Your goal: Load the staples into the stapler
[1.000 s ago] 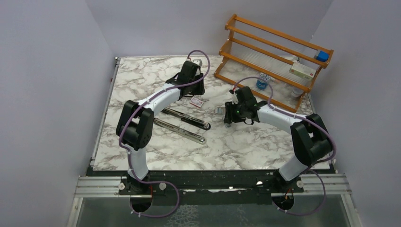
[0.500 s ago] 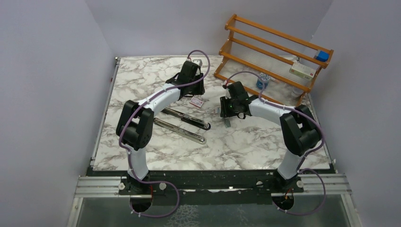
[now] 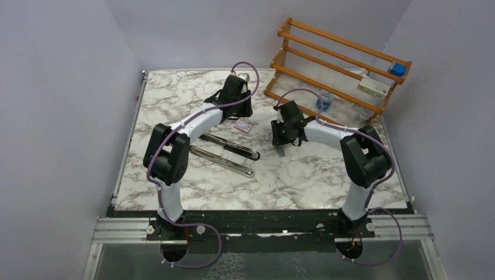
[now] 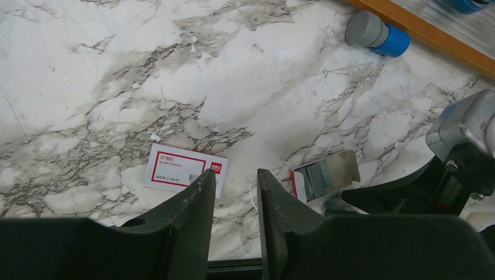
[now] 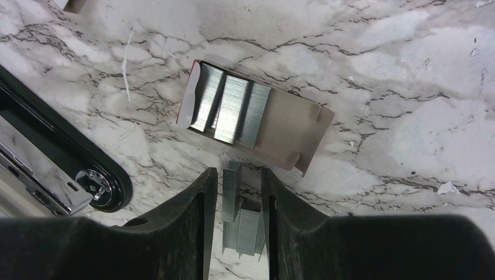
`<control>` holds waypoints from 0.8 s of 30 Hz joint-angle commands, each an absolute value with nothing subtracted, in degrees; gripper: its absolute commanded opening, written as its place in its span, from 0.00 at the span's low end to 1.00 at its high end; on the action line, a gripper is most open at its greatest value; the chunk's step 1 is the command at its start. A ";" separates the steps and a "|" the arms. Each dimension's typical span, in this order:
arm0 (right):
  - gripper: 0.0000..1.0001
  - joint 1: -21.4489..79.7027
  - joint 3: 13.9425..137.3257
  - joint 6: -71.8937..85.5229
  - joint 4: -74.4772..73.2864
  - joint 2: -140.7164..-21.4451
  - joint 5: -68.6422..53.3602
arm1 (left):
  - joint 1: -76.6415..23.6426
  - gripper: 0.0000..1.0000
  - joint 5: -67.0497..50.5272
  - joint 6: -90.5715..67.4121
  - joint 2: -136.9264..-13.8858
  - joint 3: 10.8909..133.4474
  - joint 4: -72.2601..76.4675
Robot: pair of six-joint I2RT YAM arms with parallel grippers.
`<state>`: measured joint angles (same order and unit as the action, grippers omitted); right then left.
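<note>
Having swung in and narrowed, the right pincer [image 5: 239, 181] straddles loose staple strips [image 5: 232, 201] before their opened box [image 5: 292, 131], pickup seemingly begun though grip cannot be told, the open stapler [image 5: 61, 146] to its left; the left pincer [image 4: 236, 186] hangs part-open, empty.

We get bright, even, diffuse light from overhead, so around the stapler [image 3: 233, 148] the arms [image 3: 198, 121] cast only faint, soft-edged shadows on the marble table [image 3: 303, 175]. In the right wrist view the stapler's chrome channel glares pale, and the staple strips [image 5: 230, 108] just right of it stay crisp and in focus.
</note>
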<state>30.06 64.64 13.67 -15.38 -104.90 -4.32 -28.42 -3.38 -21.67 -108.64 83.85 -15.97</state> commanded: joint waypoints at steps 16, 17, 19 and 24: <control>0.22 30.85 66.78 12.76 -17.07 -105.93 -4.57 | -27.86 0.34 -3.98 -21.62 -108.30 83.71 -15.40; 0.21 30.85 66.80 12.80 -16.99 -105.87 -4.57 | -27.84 0.34 -3.96 -21.62 -108.28 83.74 -15.44; 0.20 30.93 66.80 12.85 -16.96 -105.76 -4.81 | -27.82 0.34 -3.96 -21.58 -108.27 83.69 -15.46; 0.17 30.92 66.84 12.97 -16.61 -104.66 -5.60 | -27.78 0.34 -3.98 -21.57 -108.29 83.76 -15.39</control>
